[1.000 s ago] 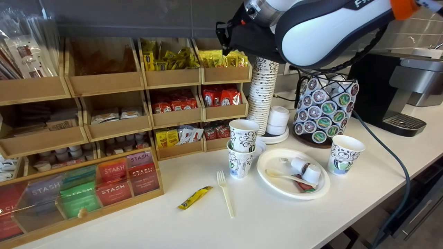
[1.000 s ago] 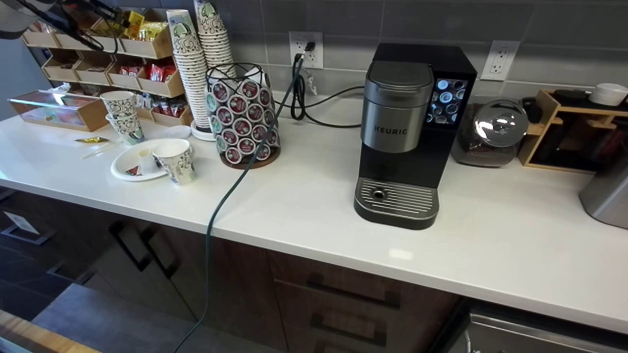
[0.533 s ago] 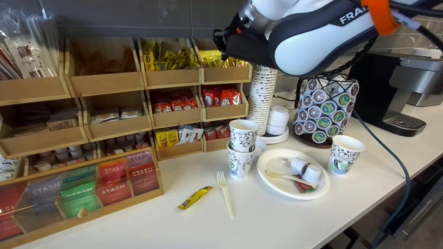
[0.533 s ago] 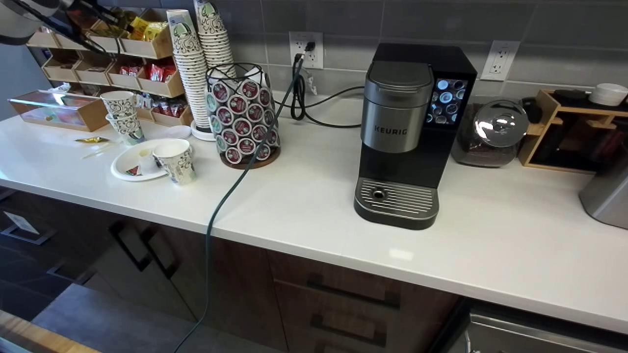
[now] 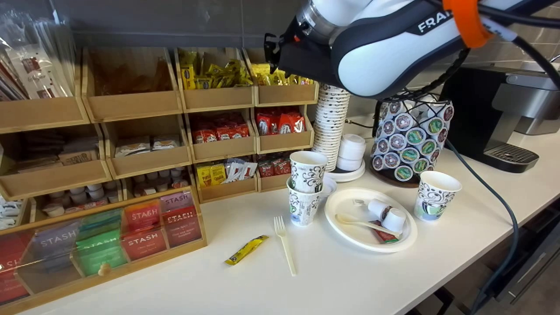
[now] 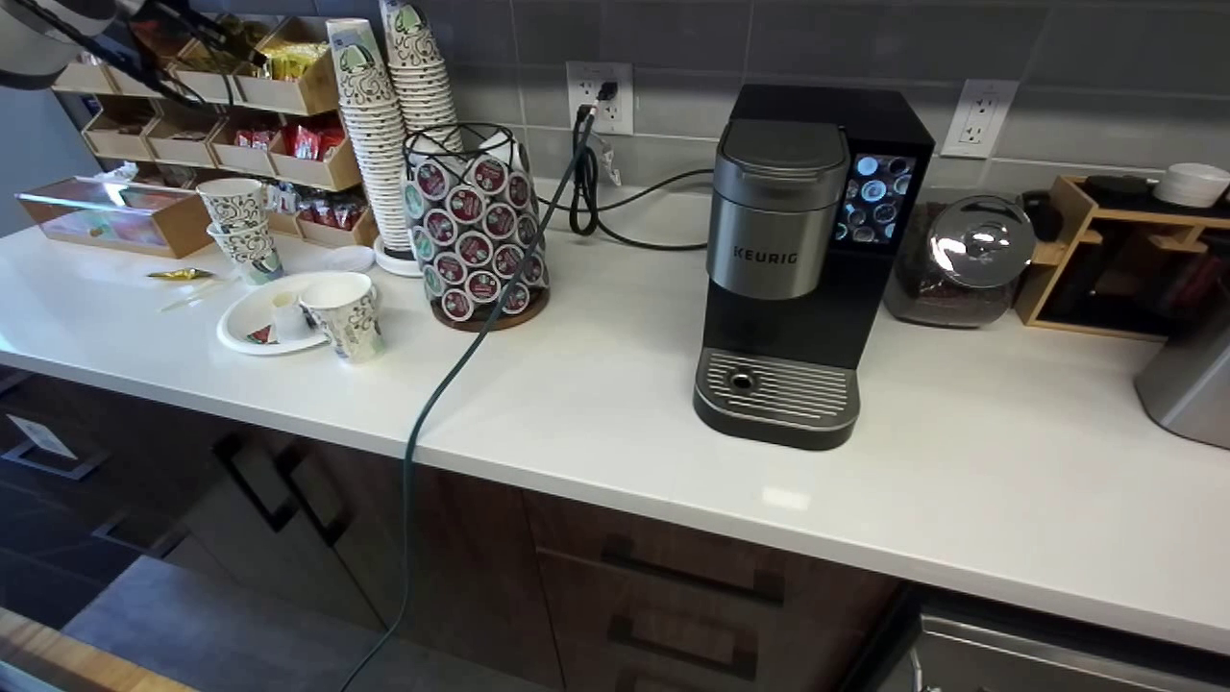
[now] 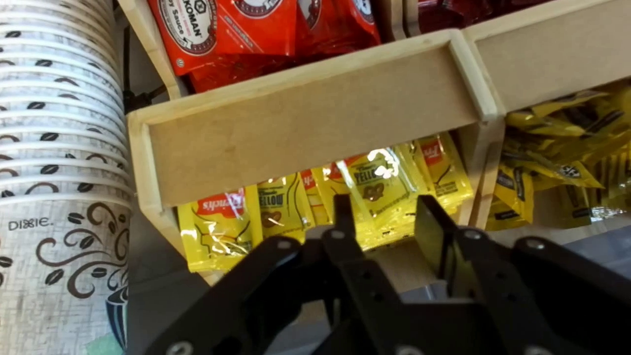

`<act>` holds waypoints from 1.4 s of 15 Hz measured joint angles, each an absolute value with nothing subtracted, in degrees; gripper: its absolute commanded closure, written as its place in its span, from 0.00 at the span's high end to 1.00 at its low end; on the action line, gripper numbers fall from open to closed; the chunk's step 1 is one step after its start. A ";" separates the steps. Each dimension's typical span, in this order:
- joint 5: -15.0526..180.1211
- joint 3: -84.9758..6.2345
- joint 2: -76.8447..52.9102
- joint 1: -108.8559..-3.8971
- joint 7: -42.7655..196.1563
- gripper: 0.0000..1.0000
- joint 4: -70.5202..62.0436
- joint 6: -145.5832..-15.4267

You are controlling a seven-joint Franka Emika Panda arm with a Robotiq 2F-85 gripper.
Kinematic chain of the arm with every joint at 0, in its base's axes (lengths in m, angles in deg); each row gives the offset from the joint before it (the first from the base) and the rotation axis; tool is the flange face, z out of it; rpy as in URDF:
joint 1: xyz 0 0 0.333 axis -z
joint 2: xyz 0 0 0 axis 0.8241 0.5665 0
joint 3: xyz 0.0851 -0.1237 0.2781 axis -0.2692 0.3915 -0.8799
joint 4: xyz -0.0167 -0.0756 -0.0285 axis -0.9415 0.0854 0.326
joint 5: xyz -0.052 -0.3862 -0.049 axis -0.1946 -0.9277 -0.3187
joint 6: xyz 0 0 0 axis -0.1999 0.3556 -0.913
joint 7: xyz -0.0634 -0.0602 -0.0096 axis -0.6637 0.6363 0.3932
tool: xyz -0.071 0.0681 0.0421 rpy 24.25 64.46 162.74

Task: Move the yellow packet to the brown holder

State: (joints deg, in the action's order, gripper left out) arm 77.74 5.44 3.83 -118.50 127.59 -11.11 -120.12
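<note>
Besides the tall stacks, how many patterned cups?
3: an upper cup in a lower cup, left of the plate, and a single cup right of it, in an exterior view; nested ones may hide.

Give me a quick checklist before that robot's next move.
1. Jaws holding nothing: ok, they stand open.
2. French's mustard packets inside the top-tier bin of the brown wooden rack: ok.
3. Task's yellow packet among them: cannot tell, they look alike.
4. Jaws off those packets: cannot tell, they overlap in the wrist view.
5. Arm apart from the stacked Dixie cups: ok, a gap shows in an exterior view.
</note>
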 measured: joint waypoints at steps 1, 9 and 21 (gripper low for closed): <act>78.24 5.39 3.78 -118.50 127.59 0.78 -11.08 -120.12; 80.68 -2.14 -5.05 -114.25 123.55 1.00 -18.08 -124.85; 81.41 -29.89 -40.68 -96.44 94.08 1.00 -54.41 -129.60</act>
State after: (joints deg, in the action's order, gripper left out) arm 81.41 -29.89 -40.68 -96.44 94.08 -54.41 -129.60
